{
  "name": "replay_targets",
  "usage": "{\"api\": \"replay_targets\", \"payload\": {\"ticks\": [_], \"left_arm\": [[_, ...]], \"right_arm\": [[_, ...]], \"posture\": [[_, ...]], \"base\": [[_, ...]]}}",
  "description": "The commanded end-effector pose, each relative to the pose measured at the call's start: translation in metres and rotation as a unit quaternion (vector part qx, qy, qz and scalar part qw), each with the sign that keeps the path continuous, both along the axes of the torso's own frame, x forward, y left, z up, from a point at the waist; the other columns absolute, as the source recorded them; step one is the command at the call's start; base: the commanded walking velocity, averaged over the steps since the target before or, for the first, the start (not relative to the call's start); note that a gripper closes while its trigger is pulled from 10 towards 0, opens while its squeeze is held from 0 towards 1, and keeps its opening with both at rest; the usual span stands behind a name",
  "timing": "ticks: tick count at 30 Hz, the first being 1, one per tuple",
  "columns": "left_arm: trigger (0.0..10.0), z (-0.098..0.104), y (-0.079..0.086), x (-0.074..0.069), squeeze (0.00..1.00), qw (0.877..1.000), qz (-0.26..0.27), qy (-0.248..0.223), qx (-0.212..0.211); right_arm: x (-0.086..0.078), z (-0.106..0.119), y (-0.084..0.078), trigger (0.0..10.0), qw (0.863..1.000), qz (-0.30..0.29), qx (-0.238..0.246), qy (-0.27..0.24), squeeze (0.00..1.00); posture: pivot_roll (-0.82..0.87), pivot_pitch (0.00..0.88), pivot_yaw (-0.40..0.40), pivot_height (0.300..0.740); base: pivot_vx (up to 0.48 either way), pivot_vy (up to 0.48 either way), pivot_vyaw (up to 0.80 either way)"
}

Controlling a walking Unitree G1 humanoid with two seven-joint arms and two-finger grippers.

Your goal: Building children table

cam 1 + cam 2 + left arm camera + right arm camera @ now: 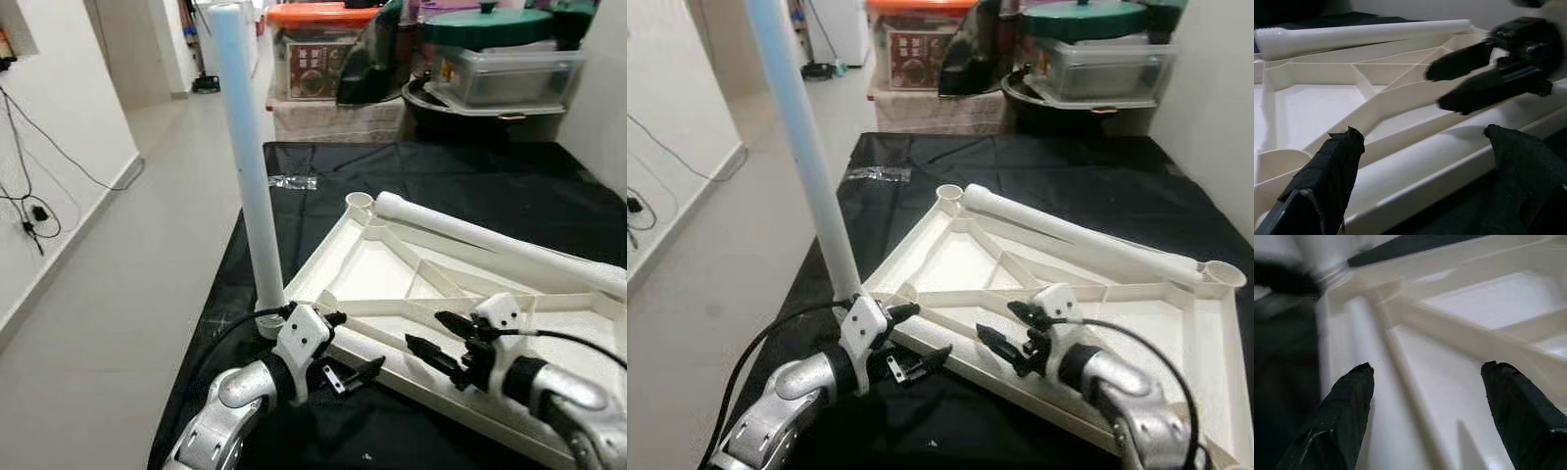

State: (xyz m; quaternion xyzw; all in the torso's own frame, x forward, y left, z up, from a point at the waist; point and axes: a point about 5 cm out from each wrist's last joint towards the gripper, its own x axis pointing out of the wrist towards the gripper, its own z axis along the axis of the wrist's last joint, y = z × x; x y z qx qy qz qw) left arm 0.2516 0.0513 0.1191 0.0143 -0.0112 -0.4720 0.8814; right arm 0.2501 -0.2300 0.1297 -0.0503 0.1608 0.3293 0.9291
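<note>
An upside-down cream table top (367, 269) lies on a table under a black cloth (460, 171). One white leg (247, 166) stands upright in its near-left corner socket. A second leg (490, 238) lies loose across the far side of the top. My left gripper (355, 345) is open just outside the top's near rim, right of the upright leg's base. My right gripper (423, 330) is open over the same rim, pointing left toward the left one. The left wrist view shows the open left gripper (1425, 147) facing the rim, with the right gripper's fingers (1474, 54) beyond.
Storage boxes stand past the table's far end: an orange-lidded one (318, 49), a green lid (487, 26) and a clear tub (509, 73). A clear plastic wrapper (292, 181) lies on the cloth. Open floor (127, 274) runs along the left, with cables (29, 211) on the wall.
</note>
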Motion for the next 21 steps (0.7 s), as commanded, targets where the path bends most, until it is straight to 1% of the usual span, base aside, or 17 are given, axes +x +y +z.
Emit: {"api": "replay_targets", "payload": {"ticks": [1, 2, 3, 7, 8, 9, 10, 11, 15, 16, 17, 19, 21], "left_arm": [[10.0, 0.000, 0.002, -0.003, 0.00, 1.000, -0.008, 0.008, -0.003], [10.0, 0.000, 0.005, -0.005, 0.00, 1.000, -0.011, 0.010, -0.004], [10.0, 0.000, 0.006, -0.007, 0.00, 1.000, -0.011, 0.012, -0.005], [10.0, -0.001, 0.007, -0.009, 0.00, 1.000, -0.010, 0.014, -0.006], [10.0, 0.000, 0.007, -0.011, 0.00, 1.000, -0.011, 0.016, -0.008], [10.0, -0.001, 0.008, -0.012, 0.00, 1.000, -0.013, 0.021, -0.012], [10.0, -0.001, 0.008, -0.012, 0.00, 1.000, -0.013, 0.021, -0.012], [10.0, -0.001, 0.008, -0.014, 0.00, 0.999, -0.015, 0.025, -0.014], [10.0, 0.000, 0.010, -0.018, 0.00, 0.999, -0.026, 0.031, -0.017], [10.0, 0.000, 0.014, -0.021, 0.00, 0.999, -0.029, 0.035, -0.012], [10.0, 0.000, 0.014, -0.021, 0.00, 0.999, -0.029, 0.035, -0.012], [10.0, -0.003, 0.021, -0.027, 0.00, 0.999, -0.026, 0.041, -0.002], [10.0, -0.004, 0.023, -0.028, 0.00, 0.999, -0.024, 0.043, 0.000]], "right_arm": [[0.000, -0.002, 0.000, 10.0, 1.000, 0.014, 0.003, 0.014, 0.00], [0.001, -0.001, -0.003, 10.0, 1.000, 0.018, -0.010, 0.019, 0.00], [0.002, 0.004, -0.004, 10.0, 0.999, 0.031, -0.011, 0.018, 0.00], [0.001, 0.018, -0.002, 10.0, 0.997, 0.070, 0.010, 0.016, 0.00], [-0.003, 0.022, 0.001, 10.0, 0.995, 0.092, 0.020, 0.021, 0.00], [-0.007, 0.022, 0.003, 10.0, 0.993, 0.112, 0.010, 0.034, 0.00], [-0.007, 0.022, 0.003, 10.0, 0.993, 0.112, 0.010, 0.034, 0.00], [-0.010, 0.021, 0.004, 10.0, 0.991, 0.125, 0.002, 0.043, 0.00], [-0.014, 0.017, 0.005, 10.0, 0.989, 0.135, -0.008, 0.061, 0.00], [-0.015, 0.014, 0.010, 10.0, 0.988, 0.138, -0.015, 0.074, 0.00], [-0.015, 0.014, 0.010, 10.0, 0.988, 0.138, -0.015, 0.074, 0.00], [-0.020, 0.010, 0.021, 10.0, 0.983, 0.159, -0.021, 0.091, 0.00], [-0.021, 0.009, 0.023, 10.0, 0.981, 0.165, -0.025, 0.099, 0.00]], "posture": [[0.16, 0.000, -0.039, 0.740], [0.16, 0.000, -0.039, 0.740], [0.17, 0.000, -0.041, 0.740], [0.17, 0.000, -0.042, 0.740], [0.16, 0.000, -0.039, 0.740], [0.16, 0.000, -0.040, 0.740], [0.16, 0.000, -0.040, 0.740], [0.16, 0.000, -0.040, 0.740], [0.16, 0.000, -0.037, 0.740], [0.16, 0.000, -0.040, 0.740], [0.16, 0.000, -0.040, 0.740], [0.16, 0.000, -0.045, 0.740], [0.16, 0.000, -0.045, 0.740]], "base": [[0.000, 0.000, 0.00], [0.000, 0.000, 0.00], [0.000, 0.000, 0.00], [0.000, 0.000, 0.00], [0.000, 0.000, 0.00], [0.000, 0.000, 0.00], [0.000, 0.000, 0.00], [0.000, 0.000, 0.00], [0.000, 0.000, 0.00], [0.000, 0.000, 0.00], [0.000, 0.000, 0.00], [0.000, 0.000, 0.00], [0.000, 0.000, 0.00]]}}
